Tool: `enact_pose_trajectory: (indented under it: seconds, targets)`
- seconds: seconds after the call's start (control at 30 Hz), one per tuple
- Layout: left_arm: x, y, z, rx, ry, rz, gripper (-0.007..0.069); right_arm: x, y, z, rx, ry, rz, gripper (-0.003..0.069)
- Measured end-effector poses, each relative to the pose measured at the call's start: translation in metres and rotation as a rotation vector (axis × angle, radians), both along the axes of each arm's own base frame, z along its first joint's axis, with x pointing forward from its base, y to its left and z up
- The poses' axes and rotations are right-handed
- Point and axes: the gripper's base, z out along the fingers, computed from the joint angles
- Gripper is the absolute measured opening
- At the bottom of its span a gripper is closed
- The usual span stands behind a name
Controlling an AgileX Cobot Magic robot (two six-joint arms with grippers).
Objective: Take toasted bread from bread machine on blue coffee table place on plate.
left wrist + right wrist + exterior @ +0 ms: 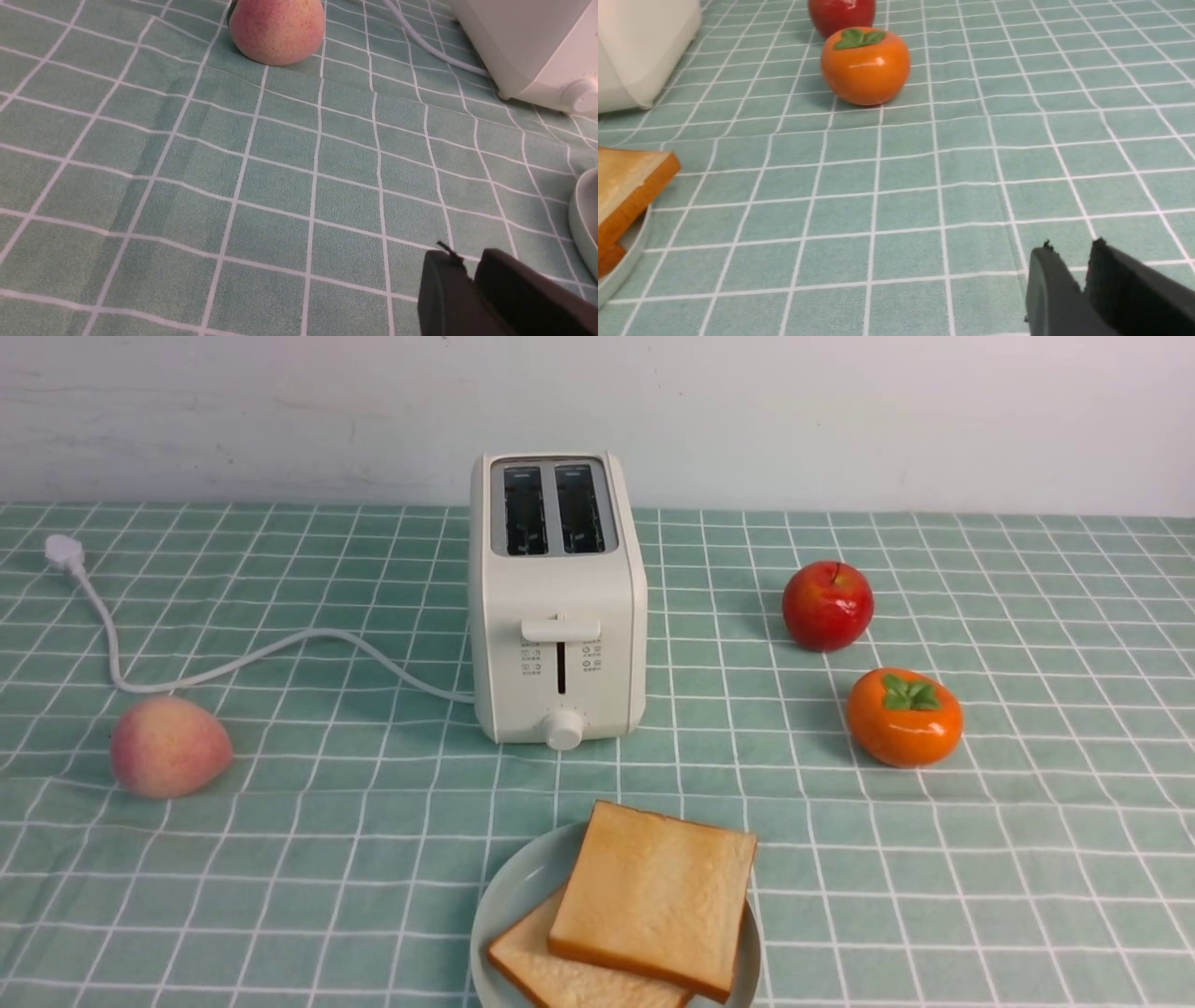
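Both grippers appear only in their own wrist views: the left gripper (pixel 469 270) shows two dark fingers with a thin slit between them, holding nothing, hanging over bare cloth; the right gripper (pixel 1083 268) shows its fingers with a narrow gap, likewise holding nothing. Neither arm enters the front view. Taking the bread machine (pixel 558 602) as the dial centre in the front view, the plate (pixel 509 905) lies at 6 o'clock, near the lower frame edge, on the blue coffee table (pixel 1027 859). Two slices of toasted bread (pixel 653 896) rest on that plate, the upper slice overlapping the lower slice (pixel 551 971) and reaching past the plate's far rim. Both slots of the bread machine stand dark and vacant, its lever up and its round knob (pixel 564 730) at the front base. A white cord (pixel 280 649) runs out toward 9 o'clock and ends in a plug (pixel 63 553). A peach (pixel 170 747) sits at 8 o'clock, an apple (pixel 827 605) at 3 o'clock, and a persimmon (pixel 904 717) at 4 o'clock, just nearer than the apple and apart from it
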Motion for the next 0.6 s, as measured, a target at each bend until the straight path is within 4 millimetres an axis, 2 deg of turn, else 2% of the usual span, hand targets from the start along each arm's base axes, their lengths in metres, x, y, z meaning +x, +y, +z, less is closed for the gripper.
enact_pose_trajectory:
  seconds: [0.6]
  targets:
    - [0.0,0.0,0.0,0.0,0.0,0.0,0.0109,-0.0001,-0.0008,-0.0002,0.0,0.003,-0.014,0.0146]
